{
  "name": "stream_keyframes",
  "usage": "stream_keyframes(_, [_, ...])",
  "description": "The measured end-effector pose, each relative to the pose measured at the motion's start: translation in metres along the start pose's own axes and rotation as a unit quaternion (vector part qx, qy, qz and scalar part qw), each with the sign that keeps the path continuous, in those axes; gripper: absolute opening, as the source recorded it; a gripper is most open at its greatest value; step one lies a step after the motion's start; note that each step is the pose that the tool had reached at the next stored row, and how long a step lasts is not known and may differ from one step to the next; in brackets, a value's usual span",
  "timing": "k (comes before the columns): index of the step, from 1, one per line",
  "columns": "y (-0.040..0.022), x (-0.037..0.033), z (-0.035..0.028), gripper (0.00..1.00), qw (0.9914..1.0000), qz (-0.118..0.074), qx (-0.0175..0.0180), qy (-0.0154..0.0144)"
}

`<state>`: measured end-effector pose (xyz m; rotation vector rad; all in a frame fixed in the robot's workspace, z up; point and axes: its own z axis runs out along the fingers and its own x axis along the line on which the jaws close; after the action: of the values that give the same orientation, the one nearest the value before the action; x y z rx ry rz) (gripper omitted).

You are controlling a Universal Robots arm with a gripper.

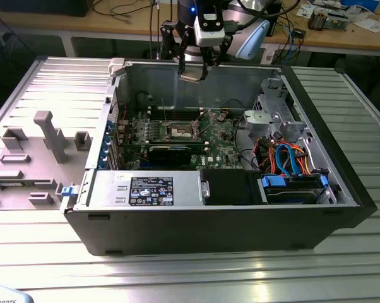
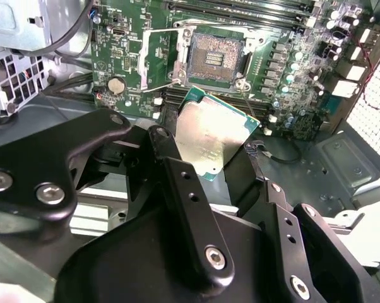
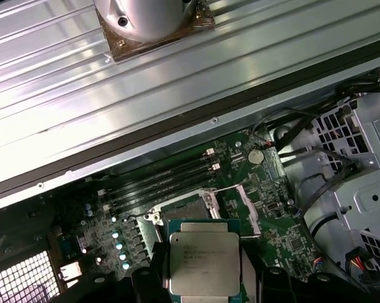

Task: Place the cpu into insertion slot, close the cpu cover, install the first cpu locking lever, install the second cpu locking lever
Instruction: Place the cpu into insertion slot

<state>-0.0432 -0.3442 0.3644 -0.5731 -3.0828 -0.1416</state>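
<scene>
The cpu [image 2: 212, 136] hangs in the air, clamped between the two dark fingers [image 2: 171, 170] of the tool [image 1: 194, 73], which is closed on the chip's opposite edges. In both wrist views the chip's dull silver top faces the camera, with its green rim showing around it. In the exterior view it sits slightly tilted at the tool's tip, above the far wall of the open computer case [image 1: 209, 227] and well apart from the board below.

The insertion slot [image 2: 214, 60] lies bare on the green motherboard [image 1: 221, 142], its dark centre uncovered. The cpu cover [image 2: 179, 57] is swung open just beside the socket, so the board shows through its window. Long black memory slots [image 3: 158, 183] run near the socket.

Further out in the case, a pale metal drive cage [image 1: 275, 120] stands toward the exterior view's right, with orange and blue cables [image 1: 285, 158] below it. A grey power supply [image 1: 146, 188] lies along the near wall. The case rests on a ribbed metal desk [image 1: 303, 278].
</scene>
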Motion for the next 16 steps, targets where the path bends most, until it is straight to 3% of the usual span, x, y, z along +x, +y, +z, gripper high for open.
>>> stream_keyframes(16, [0.0,0.0,0.0,0.54,0.99999,0.005,-0.0001,-0.0004])
